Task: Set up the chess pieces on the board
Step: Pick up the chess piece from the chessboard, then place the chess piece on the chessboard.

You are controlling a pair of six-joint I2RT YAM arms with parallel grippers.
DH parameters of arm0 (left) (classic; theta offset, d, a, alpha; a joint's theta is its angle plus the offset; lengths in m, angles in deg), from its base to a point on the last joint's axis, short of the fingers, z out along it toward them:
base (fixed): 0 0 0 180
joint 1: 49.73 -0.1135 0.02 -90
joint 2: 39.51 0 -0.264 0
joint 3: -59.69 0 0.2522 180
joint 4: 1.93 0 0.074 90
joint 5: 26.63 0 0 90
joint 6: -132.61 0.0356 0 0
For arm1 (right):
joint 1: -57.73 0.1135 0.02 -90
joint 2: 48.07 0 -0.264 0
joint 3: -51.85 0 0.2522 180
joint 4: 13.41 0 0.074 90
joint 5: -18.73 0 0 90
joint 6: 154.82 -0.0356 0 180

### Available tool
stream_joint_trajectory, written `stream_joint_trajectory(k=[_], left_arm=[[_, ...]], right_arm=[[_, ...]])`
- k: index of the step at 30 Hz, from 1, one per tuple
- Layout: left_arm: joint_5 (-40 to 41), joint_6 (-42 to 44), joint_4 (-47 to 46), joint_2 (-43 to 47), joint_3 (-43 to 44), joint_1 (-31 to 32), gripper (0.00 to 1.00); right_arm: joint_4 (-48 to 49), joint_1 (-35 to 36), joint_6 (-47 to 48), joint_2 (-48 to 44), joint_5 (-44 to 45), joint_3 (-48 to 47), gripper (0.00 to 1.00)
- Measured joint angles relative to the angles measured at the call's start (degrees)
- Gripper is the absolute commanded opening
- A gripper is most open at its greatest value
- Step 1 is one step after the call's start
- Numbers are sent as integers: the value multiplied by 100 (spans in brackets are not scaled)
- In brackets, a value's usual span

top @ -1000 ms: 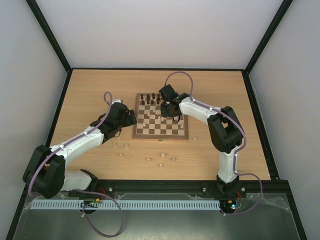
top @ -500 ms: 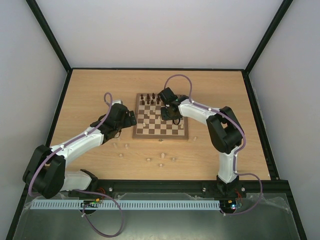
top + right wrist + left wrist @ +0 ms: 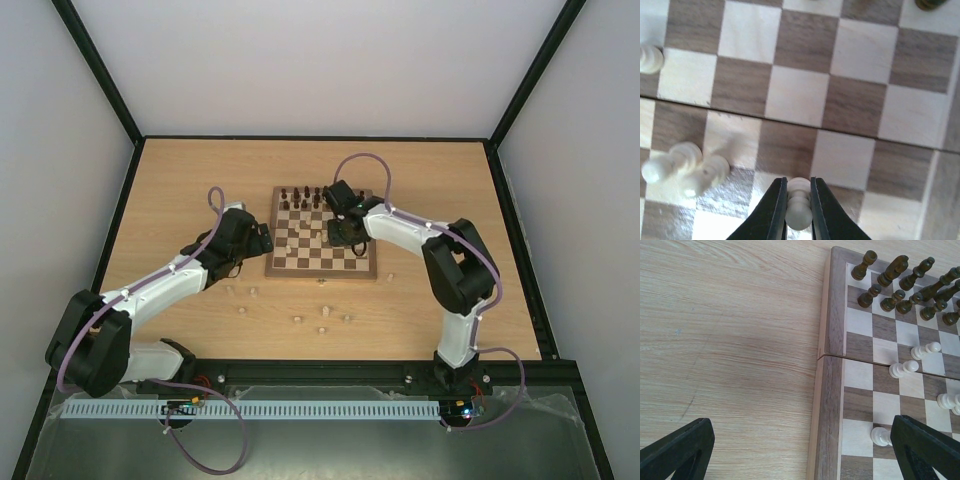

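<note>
The board (image 3: 320, 273) lies mid-table, with dark pieces (image 3: 305, 197) on its far rows. My right gripper (image 3: 346, 236) hangs over the board's right half. In the right wrist view it (image 3: 799, 200) is shut on a cream pawn (image 3: 799, 210) held above the squares. Two cream pieces (image 3: 685, 167) stand close together to its left, and another (image 3: 650, 59) stands further off. My left gripper (image 3: 262, 238) is open and empty over the board's left border (image 3: 829, 390). Its fingers (image 3: 677, 452) straddle that border. Cream pieces (image 3: 903, 369) stand on nearby squares.
Several loose cream pieces lie on the table in front of the board, among them one (image 3: 254, 292) at the left, one (image 3: 324, 312) in the middle and one (image 3: 391, 276) by the board's near right corner. The black frame rail (image 3: 330, 372) runs along the near edge.
My right gripper has moved slightly right and toward the near side, over the board's middle right. The left arm has not moved.
</note>
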Motion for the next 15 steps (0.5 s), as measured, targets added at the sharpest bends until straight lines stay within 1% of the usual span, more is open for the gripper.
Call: stream_joint_trajectory(k=[9, 15], left_arm=[[-59, -20, -24, 0, -4, 0, 99], [-68, -28, -44, 2, -44, 0, 100]], right_arm=[[-76, 0, -7, -927, 37, 772, 11], [-72, 4, -22, -1019, -2, 992, 11]])
